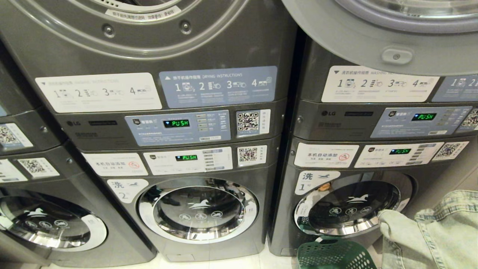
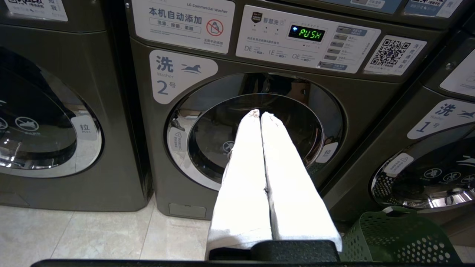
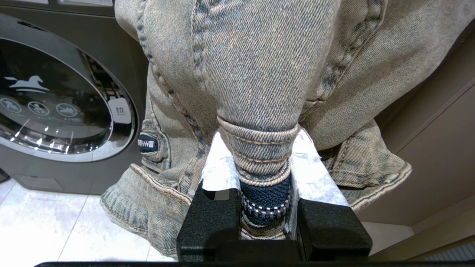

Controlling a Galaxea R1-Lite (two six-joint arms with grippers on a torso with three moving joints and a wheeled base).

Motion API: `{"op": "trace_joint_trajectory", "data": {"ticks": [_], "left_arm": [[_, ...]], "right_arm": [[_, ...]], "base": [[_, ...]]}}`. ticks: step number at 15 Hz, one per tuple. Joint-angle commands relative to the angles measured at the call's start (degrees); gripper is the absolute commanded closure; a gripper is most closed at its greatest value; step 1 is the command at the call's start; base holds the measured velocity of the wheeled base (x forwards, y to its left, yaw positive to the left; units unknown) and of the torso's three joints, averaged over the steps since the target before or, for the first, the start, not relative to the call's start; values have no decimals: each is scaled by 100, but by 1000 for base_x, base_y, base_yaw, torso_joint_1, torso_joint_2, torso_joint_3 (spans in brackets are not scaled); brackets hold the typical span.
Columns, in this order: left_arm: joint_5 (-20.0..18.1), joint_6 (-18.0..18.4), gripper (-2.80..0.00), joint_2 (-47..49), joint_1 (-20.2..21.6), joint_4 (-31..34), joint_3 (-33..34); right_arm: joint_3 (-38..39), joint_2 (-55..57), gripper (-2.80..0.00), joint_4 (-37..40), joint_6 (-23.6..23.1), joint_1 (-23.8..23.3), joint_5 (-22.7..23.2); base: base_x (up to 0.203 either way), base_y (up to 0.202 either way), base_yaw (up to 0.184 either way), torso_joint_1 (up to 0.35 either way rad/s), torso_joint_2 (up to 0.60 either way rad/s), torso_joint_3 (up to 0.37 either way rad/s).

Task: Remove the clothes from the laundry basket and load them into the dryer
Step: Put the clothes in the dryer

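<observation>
Right gripper (image 3: 265,155): my jaws are clamped on a thick fold of the denim jacket (image 3: 259,66), with a seam and a zipper end pinched between the white-wrapped pads.

Denim jacket: it hangs from my right hand, bunched, at about 4 o'clock in the head view (image 1: 433,231), clear of the floor as far as I can see, just beside the number 1 washer door (image 1: 353,209).

Left gripper (image 2: 259,115): my two white fingers lie pressed together, holding nothing, pointing at the round door of the number 2 washer (image 2: 256,129). This arm looks parked.

Laundry basket (image 1: 332,254): the green perforated basket sits on the floor at 5 o'clock, in front of the number 1 washer. Only its rim shows, so I cannot tell whether more clothes remain inside.

Dryer door (image 1: 377,37): at 1 o'clock, above the right-hand stack, a large round door stands swung open. I take this as the dryer I am to load; its drum opening is out of view.

Progress: I judge the pick done for this garment, since it is out of the basket and in my grip. Nothing shows as loaded yet.

Left to do: bring the jacket up to the open drum, push it in, release, then check the basket for more.
</observation>
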Motion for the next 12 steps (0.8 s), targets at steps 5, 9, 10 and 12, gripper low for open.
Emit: {"op": "trace_joint_trajectory", "data": {"ticks": [5, 9, 10, 12], "left_arm": [[1, -9, 0, 9, -1, -5, 176], [1, 0, 0, 6, -1, 4, 176], [1, -8, 0, 9, -1, 4, 176], [2, -18, 0, 8, -1, -13, 176]], "right_arm": [[44, 5, 0, -4, -4, 2, 2], [44, 5, 0, -4, -4, 2, 2], [44, 5, 0, -4, -4, 2, 2], [44, 6, 0, -4, -4, 2, 2]], "base": [[0, 0, 0, 147, -320, -173], [0, 0, 0, 142, -297, -153], [0, 0, 0, 104, -198, -114], [0, 0, 0, 97, -212, -112]]}}
